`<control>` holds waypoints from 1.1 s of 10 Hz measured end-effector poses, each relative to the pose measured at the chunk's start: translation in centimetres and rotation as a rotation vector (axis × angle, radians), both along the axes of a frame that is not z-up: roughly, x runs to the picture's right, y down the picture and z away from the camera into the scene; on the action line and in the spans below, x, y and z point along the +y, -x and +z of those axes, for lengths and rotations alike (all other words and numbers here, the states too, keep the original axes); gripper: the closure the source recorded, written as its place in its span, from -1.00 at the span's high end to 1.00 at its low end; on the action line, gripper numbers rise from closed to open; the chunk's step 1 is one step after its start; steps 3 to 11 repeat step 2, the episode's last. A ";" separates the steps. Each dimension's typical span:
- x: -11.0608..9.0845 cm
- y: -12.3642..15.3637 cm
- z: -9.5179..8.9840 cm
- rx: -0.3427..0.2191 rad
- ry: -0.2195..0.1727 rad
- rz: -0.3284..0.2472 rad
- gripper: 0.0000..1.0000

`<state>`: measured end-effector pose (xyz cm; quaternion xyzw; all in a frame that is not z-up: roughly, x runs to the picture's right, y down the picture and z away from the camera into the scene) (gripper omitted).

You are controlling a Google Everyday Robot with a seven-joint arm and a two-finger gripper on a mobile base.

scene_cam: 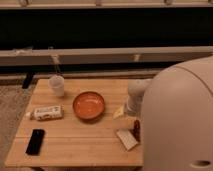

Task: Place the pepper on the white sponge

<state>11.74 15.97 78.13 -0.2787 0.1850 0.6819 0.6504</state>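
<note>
Partly hidden behind the robot's pale body, the gripper hangs, its grip impossible to tell, just above the small dark-red pepper beside the flat white rectangular sponge on the wooden table; the label on the white bottle is unreadable.

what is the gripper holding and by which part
Cannot tell. The gripper is low beside the white sponge; a dark red thing there may be the pepper.
</note>
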 end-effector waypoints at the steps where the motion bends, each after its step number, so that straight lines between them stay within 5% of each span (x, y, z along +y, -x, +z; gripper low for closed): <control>1: 0.3 0.2 0.3 0.002 0.004 0.003 0.66; 11: 0.3 0.3 0.4 0.011 0.005 0.008 0.66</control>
